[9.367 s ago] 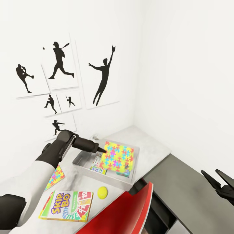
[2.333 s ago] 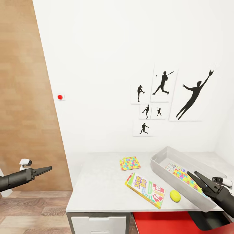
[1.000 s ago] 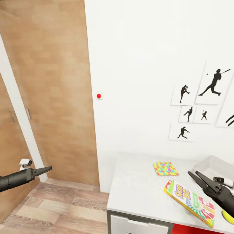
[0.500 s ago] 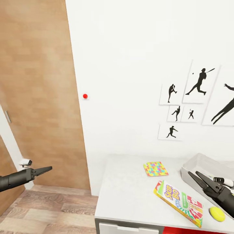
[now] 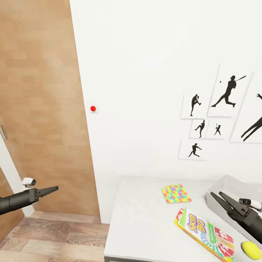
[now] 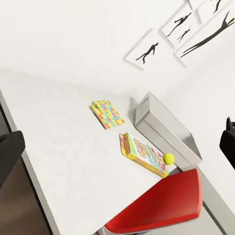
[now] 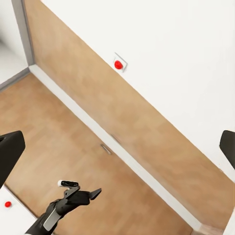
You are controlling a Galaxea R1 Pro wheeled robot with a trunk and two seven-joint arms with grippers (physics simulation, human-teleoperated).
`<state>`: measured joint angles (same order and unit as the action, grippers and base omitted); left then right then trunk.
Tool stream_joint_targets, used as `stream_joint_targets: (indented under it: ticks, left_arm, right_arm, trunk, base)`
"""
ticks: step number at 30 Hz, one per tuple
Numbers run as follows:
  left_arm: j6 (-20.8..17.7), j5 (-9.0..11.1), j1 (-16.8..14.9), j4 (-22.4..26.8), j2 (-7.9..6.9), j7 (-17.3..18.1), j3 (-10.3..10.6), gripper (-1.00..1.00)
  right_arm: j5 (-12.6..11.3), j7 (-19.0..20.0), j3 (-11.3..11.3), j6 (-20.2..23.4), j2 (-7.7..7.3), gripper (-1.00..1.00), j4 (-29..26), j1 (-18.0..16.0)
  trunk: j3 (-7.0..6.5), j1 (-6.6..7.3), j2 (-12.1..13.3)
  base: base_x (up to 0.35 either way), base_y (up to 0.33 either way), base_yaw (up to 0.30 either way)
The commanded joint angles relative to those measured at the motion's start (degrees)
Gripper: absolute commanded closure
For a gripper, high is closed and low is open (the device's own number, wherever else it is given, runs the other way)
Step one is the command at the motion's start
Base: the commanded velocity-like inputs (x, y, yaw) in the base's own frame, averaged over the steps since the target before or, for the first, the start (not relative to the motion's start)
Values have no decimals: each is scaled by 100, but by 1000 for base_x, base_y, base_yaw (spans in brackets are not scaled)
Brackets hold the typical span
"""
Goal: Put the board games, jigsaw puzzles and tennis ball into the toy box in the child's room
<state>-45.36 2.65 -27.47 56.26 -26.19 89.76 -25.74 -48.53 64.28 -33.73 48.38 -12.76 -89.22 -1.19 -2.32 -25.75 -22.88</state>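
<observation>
The Skip-Bo board game [image 5: 205, 234] [image 6: 143, 154] lies flat near the front edge of the pale table [image 5: 145, 218] [image 6: 58, 137]. A jigsaw puzzle [image 5: 176, 193] [image 6: 107, 113] lies flat behind it, nearer the wall. The tennis ball [image 5: 251, 250] [image 6: 168, 158] rests just beside the game's right end. Past these, at the table's right, stands the grey toy box [image 5: 233, 185] [image 6: 166, 129], its contents hidden. My right gripper [image 5: 216, 193] hovers open over the toy box's near rim. My left gripper [image 5: 54, 189] is open with nothing in it, left of the table above the floor.
A wooden door [image 5: 40, 109] fills the left wall, with wood-plank floor [image 5: 62, 233] below it. A red button [image 5: 93, 108] [image 7: 118, 64] sits on the white wall. Athlete silhouette pictures [image 5: 225, 105] hang above the table. A red chair [image 6: 161, 205] stands at the table's front.
My left gripper has drawn back from the toy box, where it hung by a jigsaw puzzle. The view swung left toward the door, then slightly back right. Both arms hold their pose.
</observation>
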Motion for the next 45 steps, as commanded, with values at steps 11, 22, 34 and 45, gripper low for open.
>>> stream_joint_targets:
  ticks: [11,22,34,45]
  left_arm:
    - [8,9,-5,-46,137,24,-16,-100]
    - [98,16,-4,-45,157,24,-24,-100]
    - [106,17,-4,-45,158,24,-27,-100]
    - [109,17,-4,-45,158,24,-27,-100]
  right_arm:
    - [-237,-228,-228,-201,227,-100,27,227]
    - [-568,-581,-543,-555,448,-100,28,581]
    - [-562,-966,-487,-942,482,-100,28,682]
    - [-543,-1319,-452,-1296,493,-100,112,682]
  trunk:
    - [2,-3,-4]
    - [2,-3,-4]
    - [2,-3,-4]
    - [2,-3,-4]
  base:
    - [52,16,0]
    - [0,0,0]
    - [0,0,0]
    - [0,0,0]
